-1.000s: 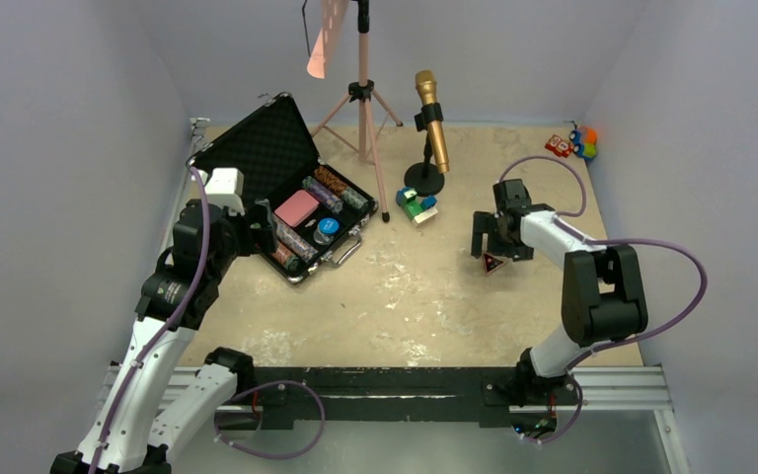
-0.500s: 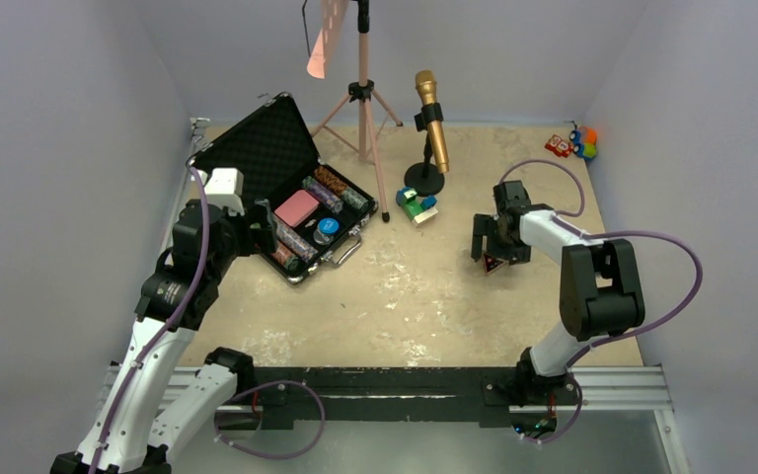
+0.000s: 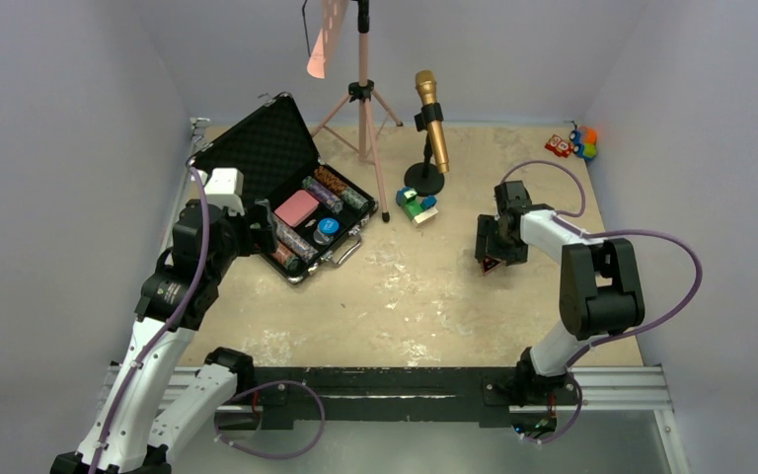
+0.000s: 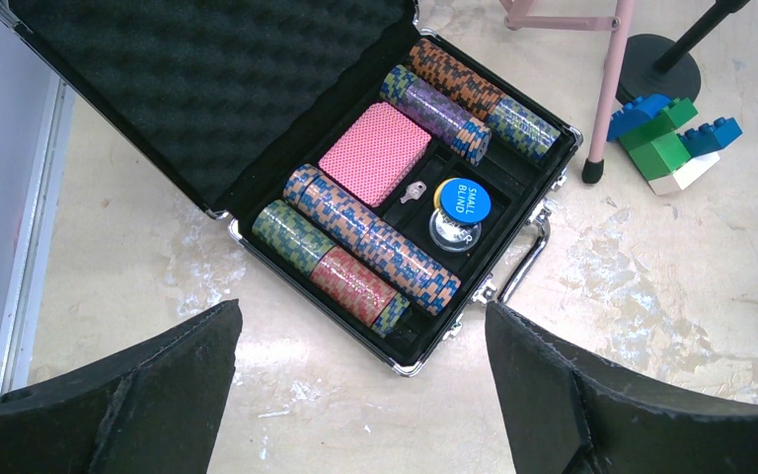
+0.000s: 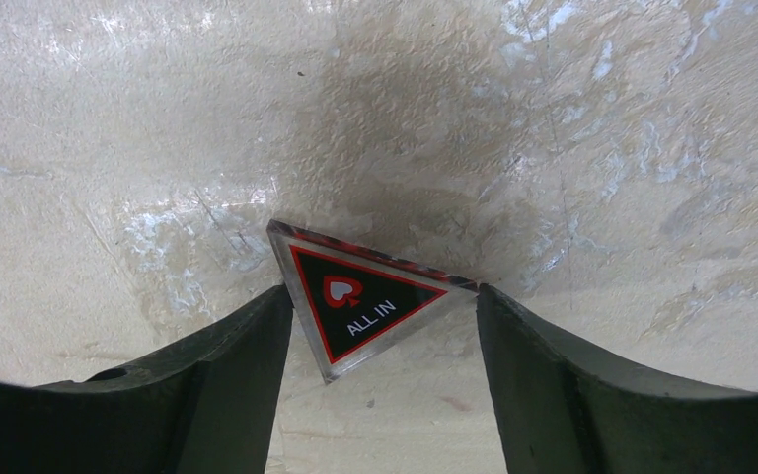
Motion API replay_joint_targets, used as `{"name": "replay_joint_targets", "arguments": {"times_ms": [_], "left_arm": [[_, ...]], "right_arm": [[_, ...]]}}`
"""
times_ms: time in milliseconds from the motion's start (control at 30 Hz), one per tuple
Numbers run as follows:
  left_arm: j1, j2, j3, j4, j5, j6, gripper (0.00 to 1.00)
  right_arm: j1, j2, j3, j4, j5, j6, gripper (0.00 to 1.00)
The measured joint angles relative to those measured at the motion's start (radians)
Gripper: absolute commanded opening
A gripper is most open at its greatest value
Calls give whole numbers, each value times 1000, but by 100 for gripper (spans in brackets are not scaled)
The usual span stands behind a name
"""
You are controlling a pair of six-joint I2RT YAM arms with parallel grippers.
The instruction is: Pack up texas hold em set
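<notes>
The black briefcase (image 3: 257, 148) lies open at the left, its foam lid (image 4: 188, 89) tilted back. Chip stacks (image 4: 370, 242) fill its rows around a pink card deck (image 4: 375, 153) and a blue "small blind" button (image 4: 460, 197). My left gripper (image 4: 362, 308) hovers open above the case's near corner, holding nothing. At the right, a black and red triangular "ALL IN" button (image 5: 360, 301) lies flat on the table. My right gripper (image 5: 382, 292) reaches down over it, and both fingers touch its sides. The top view shows that button (image 3: 491, 264) under the right gripper (image 3: 492, 259).
A gold microphone (image 3: 432, 128) on a round black base and a pink tripod (image 3: 362, 99) stand behind the middle. Green and blue toy blocks (image 3: 416, 205) lie between the case and the right arm. Small colourful toys (image 3: 572, 143) sit in the back right corner.
The right gripper's fingers have narrowed from wide open until they meet the triangular button. The left arm has not moved.
</notes>
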Motion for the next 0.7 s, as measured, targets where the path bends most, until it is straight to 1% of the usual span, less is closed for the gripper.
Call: {"name": "replay_joint_targets", "arguments": {"times_ms": [233,333,467,567,700], "left_arm": [[0,0,0,0,0,0,96],[0,0,0,0,0,0,96],[0,0,0,0,0,0,96],[0,0,0,0,0,0,96],[0,0,0,0,0,0,96]], "right_arm": [[-1,0,-1,0,-3,3,52],[0,-2,-1,-1,-3,4,47],[2,-19,-8,-8,-6,4,44],[11,-61,-11,-25,-13,4,42],[46,-106,-10,-38,-10,5,40]]}}
